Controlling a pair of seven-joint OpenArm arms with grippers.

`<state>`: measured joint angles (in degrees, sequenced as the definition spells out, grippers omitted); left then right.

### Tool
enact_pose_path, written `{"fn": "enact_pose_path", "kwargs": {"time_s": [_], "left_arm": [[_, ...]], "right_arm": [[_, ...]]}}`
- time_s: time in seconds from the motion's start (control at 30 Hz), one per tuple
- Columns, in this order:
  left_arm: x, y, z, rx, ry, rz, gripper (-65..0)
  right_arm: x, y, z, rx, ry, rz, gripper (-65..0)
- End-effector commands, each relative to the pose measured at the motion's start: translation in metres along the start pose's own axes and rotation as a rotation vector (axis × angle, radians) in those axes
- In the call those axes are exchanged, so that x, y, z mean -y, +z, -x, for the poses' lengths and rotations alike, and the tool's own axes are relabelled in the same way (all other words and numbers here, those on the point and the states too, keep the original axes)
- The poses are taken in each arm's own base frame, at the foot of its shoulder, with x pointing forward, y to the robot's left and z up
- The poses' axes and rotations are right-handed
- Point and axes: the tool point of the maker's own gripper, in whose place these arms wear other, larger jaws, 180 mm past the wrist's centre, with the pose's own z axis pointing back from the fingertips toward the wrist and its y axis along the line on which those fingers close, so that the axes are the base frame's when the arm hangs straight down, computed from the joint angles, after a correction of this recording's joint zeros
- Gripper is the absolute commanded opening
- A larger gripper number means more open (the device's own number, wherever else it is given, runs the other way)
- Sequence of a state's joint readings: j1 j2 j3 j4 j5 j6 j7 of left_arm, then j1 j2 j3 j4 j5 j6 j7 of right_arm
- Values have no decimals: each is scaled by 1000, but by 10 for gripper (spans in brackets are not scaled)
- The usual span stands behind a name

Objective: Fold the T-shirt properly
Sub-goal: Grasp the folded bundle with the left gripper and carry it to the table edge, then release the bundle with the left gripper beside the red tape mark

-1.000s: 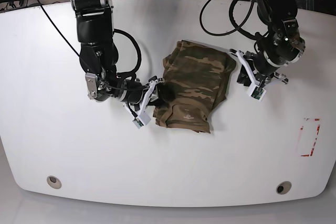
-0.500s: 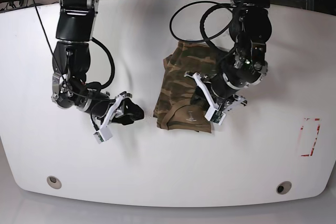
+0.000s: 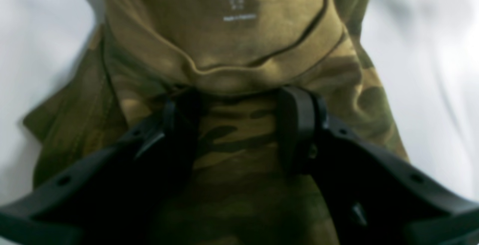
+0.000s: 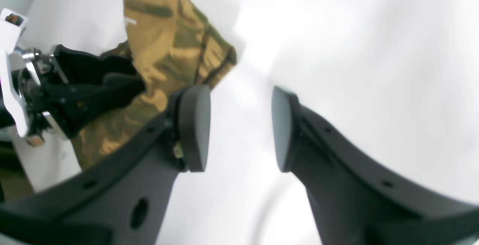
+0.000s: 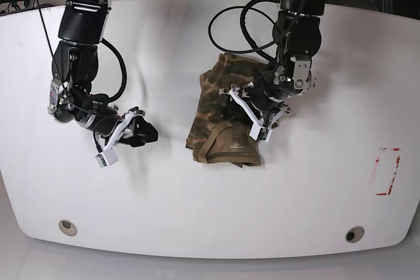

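White bench point(image 5: 216, 214) with rounded corners, cables and dark clutter beyond its far edge.

Left arm comes down from the far edge and bends over the T-shirt point(image 5: 226, 119), wrist tilted toward the near edge. Left gripper point(image 5: 257, 117) sits on the shirt's right side. Wrist view: left gripper point(image 3: 239, 129) jaws parted, camo cloth lying between them, fingertips point(image 3: 297, 125) right against the fold below the tan neck band point(image 3: 232, 69). Looks released, not pinched, though the view is blurred, so I can't tell for sure whether it is in contact with the cloth.

Right arm drops from the far-left corner, elbow bent, forearm pointing toward the bench middle. Right gripper point(image 5: 141, 134) hovers over bare bench, well apart from the shirt's left edge. Wrist view: right gripper point(image 4: 239, 125) jaws parted with only white bench between them, holding nothing.

T-shirt point(image 3: 239, 31) lies bunched in a rough folded bundle around the bench middle, slightly toward the far edge, neck band end toward the near edge. From the right wrist view the T-shirt point(image 4: 172, 58) is a crumpled heap with the other gripper's black fingers on it.

Red rectangle marking point(image 5: 387, 172) near the right edge. Two round holes point(image 5: 67, 227) along the near edge, one by each corner. Nothing lies between the right gripper and the shirt.
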<state>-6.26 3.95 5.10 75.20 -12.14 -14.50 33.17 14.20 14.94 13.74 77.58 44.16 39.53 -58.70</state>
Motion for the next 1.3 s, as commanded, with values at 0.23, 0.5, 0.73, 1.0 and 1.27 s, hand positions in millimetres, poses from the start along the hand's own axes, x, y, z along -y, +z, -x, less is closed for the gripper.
{"fn": "enact_pose_path", "kwargs": {"time_s": [0.23,0.5,0.73,1.0,1.27], "left_arm": [[-105,25,24,-145,-55,-223,-333],[-224,101,12,-151,-69,-467,-332],[-298,179,4,-219,-174,-588,-332],[-351,243,13,-332,-218,-641,-332],[-360,274,-12,-371,-345,-625,-336]], "right_arm": [[-9,11,-35,101,27,-51,-388],[-21,18,-51,136,94,-53,-388],[-22,19,-48,133,96,-53,-388],[-26,22,-43,129,104,-51,-388],[-37,27,-42,134,146,-53,-388]]}}
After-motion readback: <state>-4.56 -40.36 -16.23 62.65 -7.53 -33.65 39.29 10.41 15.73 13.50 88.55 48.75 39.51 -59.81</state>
